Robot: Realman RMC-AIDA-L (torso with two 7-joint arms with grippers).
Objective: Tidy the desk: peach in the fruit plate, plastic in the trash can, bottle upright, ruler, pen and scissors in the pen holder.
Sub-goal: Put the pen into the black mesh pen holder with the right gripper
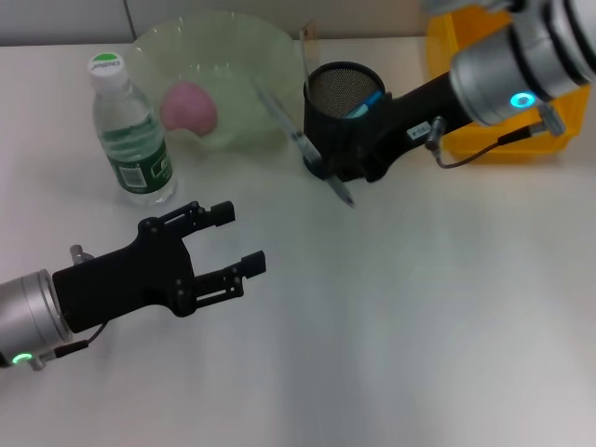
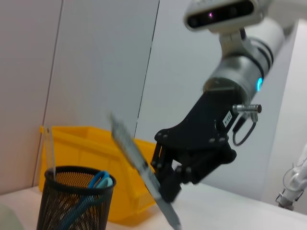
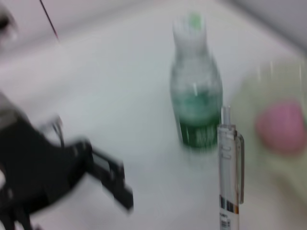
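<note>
Pen [image 1: 303, 144], slim, light and slick, sits clamped in my right end effector [image 1: 326, 168] beside the pen holder [image 1: 343, 102]; I'd grip mid-barrel. Left end effector [image 1: 237, 242] hovers wide over the table [image 1: 419, 326].

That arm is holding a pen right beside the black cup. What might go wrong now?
The right gripper holds the pen at a slant, low beside the pen holder, not over its opening; it might knock the holder, which already carries scissors and a ruler. The grip is far down the pen, so it may slip or swivel.
</note>
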